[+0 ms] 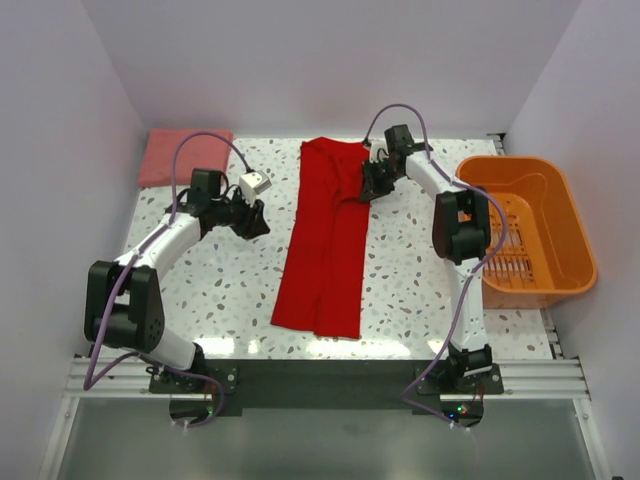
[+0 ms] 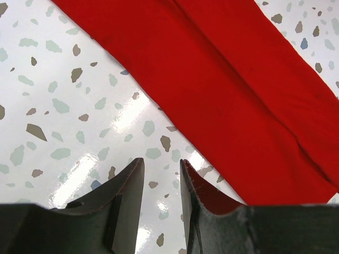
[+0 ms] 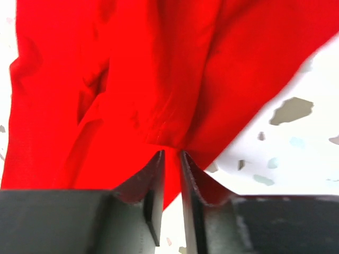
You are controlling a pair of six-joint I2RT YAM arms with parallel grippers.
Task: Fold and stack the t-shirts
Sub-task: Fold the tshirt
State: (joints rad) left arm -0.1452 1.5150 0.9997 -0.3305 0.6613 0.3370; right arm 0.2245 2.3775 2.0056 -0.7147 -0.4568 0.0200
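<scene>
My right arm reaches far forward over the counter (image 1: 220,290), elbow high and wrist bent down toward the far end of the red t-shirt (image 1: 325,250). My right hand (image 1: 368,190) meets the shirt's right edge there. In the wrist view, the fingers of my right hand (image 3: 172,153) are nearly together, just opening over the red t-shirt (image 3: 132,69), whose creases run in toward the tips.

My left arm bends low to the left of the shirt, with my left hand (image 1: 258,218) pointing at its left edge. My left hand (image 2: 161,164) has its fingers a little apart with only bare counter between them. The red t-shirt (image 2: 228,90) lies flat just beyond the tips, in a long folded strip.
</scene>
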